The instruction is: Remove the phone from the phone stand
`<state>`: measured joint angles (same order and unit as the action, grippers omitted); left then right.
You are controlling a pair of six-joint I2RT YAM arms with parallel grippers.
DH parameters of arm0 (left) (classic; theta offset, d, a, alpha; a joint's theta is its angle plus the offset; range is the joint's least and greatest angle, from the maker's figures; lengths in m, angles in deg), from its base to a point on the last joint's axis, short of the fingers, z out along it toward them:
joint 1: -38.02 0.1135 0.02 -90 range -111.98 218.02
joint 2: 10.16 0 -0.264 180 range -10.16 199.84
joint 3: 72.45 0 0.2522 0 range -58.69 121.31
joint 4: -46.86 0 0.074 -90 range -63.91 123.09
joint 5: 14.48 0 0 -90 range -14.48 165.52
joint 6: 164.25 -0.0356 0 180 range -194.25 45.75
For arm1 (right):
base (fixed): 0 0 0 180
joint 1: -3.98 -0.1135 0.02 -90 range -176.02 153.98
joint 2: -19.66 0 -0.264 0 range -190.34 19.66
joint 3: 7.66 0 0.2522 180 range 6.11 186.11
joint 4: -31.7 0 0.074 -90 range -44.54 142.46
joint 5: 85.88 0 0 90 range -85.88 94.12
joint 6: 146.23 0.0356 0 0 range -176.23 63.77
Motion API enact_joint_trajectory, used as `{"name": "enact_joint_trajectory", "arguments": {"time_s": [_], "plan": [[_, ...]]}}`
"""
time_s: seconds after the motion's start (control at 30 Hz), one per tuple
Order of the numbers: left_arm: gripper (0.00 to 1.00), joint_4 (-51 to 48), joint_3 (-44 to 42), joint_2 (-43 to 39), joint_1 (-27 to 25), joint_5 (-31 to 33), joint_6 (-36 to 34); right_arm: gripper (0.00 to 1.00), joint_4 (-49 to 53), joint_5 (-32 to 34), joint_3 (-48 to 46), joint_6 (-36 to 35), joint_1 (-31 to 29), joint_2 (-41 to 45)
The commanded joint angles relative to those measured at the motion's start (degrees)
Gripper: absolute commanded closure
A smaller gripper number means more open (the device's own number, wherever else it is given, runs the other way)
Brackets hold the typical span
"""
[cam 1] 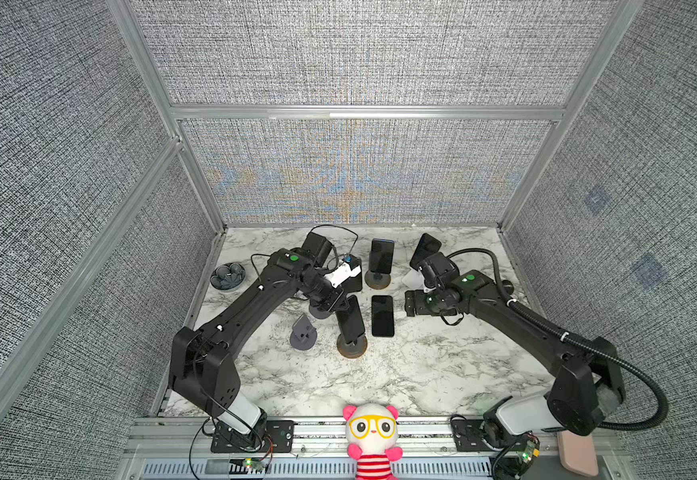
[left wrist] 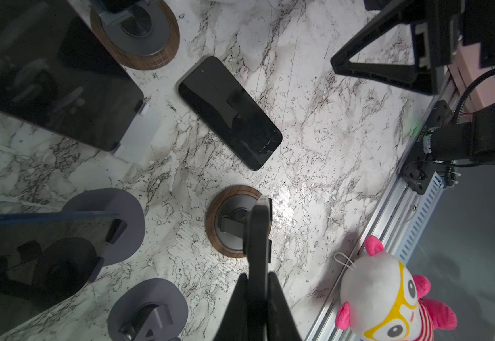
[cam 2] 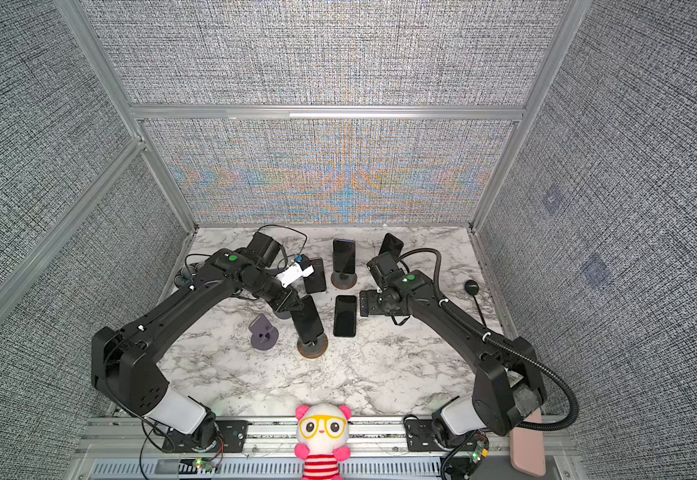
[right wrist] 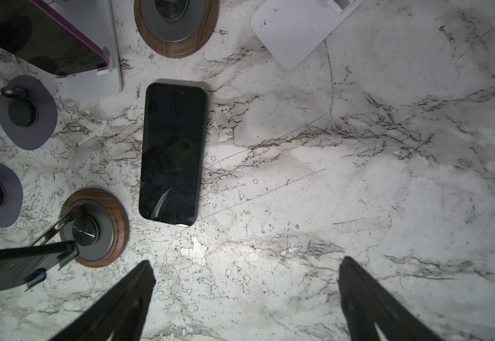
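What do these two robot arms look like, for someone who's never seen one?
Both are matte black and boxy-jointed, with a white segment at the base and a green dot near the wrist. The left arm carries a white block by its wrist; the right arm trails a thick ribbed black hose. The jaws are black, tapering, triangular.

3 grey woven walls (cam 1: 359, 54) fill the upper frame and both sides in both top views, held by aluminium bars (cam 1: 363, 112). The lower back panel (cam 1: 359, 174) shimmers with coloured moiré. A white marble tabletop (cam 1: 421, 374) lies at lower centre, with a metal rail (cam 1: 421, 430) along its bottom edge.
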<state>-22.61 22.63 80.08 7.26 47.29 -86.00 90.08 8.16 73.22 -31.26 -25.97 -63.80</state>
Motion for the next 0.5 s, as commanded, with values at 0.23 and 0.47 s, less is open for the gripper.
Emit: {"name": "enact_joint_trajectory", "arguments": {"time_s": [0.23, 0.47], "plan": [[0.97, -1.3, 1.6, -0.2, 0.0, -2.9, 0.0, 0.06, 0.6, -1.4, -0.3, -2.2, -0.2, 0.9], [1.00, -4.5, 5.8, 0.7, 0.0, -5.9, -0.1, 0.03, 1.5, -7.7, 2.1, -3.9, -1.0, 5.5]]}}
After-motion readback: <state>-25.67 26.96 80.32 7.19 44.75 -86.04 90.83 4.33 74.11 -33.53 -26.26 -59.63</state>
